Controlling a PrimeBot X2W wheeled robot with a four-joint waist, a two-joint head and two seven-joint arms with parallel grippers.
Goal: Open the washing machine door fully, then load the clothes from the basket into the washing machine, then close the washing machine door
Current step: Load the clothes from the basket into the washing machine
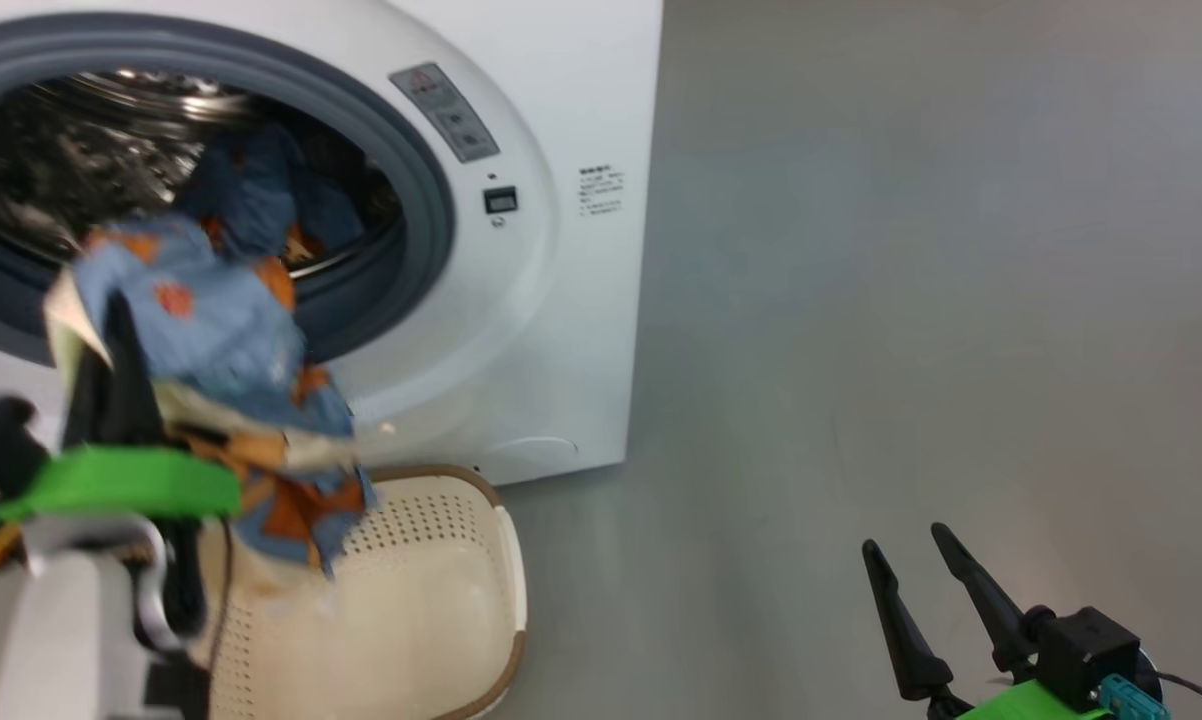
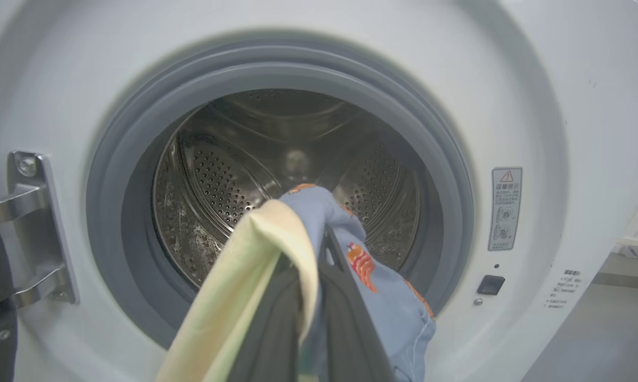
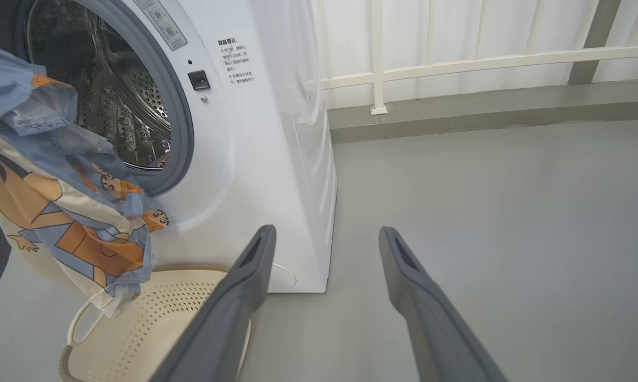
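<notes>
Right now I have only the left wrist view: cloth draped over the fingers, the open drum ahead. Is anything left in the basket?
Observer: In the right wrist view the basket shows bare perforated plastic; the part I can see holds no cloth.
Operator: Is the held bundle clear of it?
Observer: Not quite. The clothes pinched in the left gripper hang with their lower edge over the basket; I cannot tell whether they touch it.
Operator: And the other arm?
Observer: The right gripper is open and holds nothing, over the floor to the right of the washing machine.
</notes>
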